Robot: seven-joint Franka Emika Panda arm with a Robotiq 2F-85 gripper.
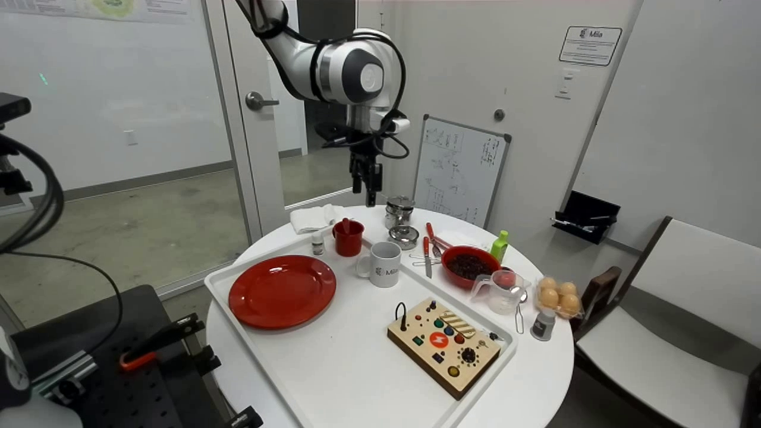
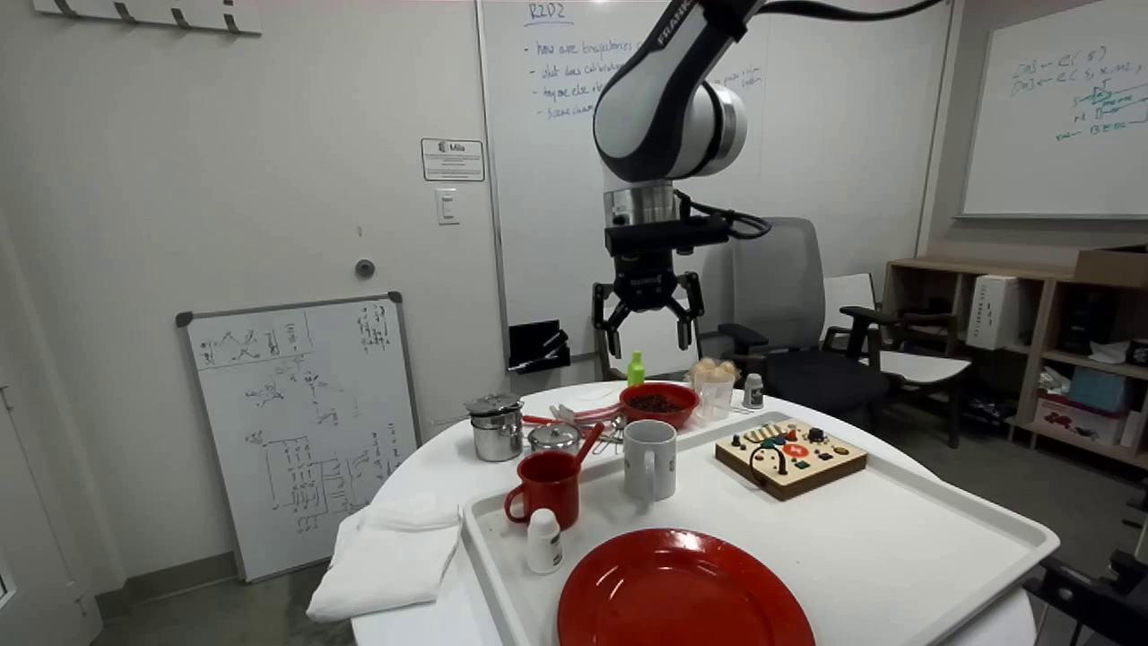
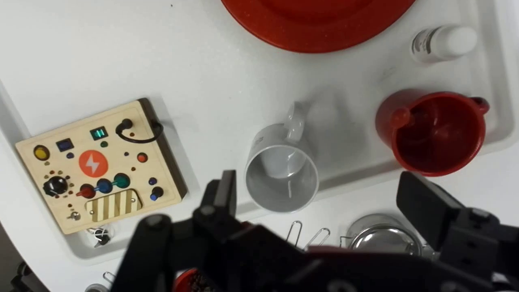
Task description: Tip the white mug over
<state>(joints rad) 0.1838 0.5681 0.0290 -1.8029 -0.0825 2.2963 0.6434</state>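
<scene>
The white mug stands upright on the white tray, in both exterior views (image 1: 386, 261) (image 2: 651, 462) and in the wrist view (image 3: 279, 170). Its mouth faces up and its inside looks empty. In the wrist view its handle points toward the red plate. My gripper (image 1: 365, 193) hangs well above the table with its fingers pointing down. It is open and empty, with a wide gap between the fingers (image 2: 649, 346). In the wrist view the mug shows between the two fingertips (image 3: 316, 178), nearer the left one. Nothing touches the mug.
A red mug (image 2: 552, 484) with a red handle inside stands beside the white mug. A red plate (image 1: 282, 291), a small white bottle (image 3: 442, 42) and a wooden switch board (image 1: 445, 345) share the tray (image 1: 327, 368). Metal pots (image 2: 498, 431) and a red bowl (image 1: 469, 267) stand beyond its rim.
</scene>
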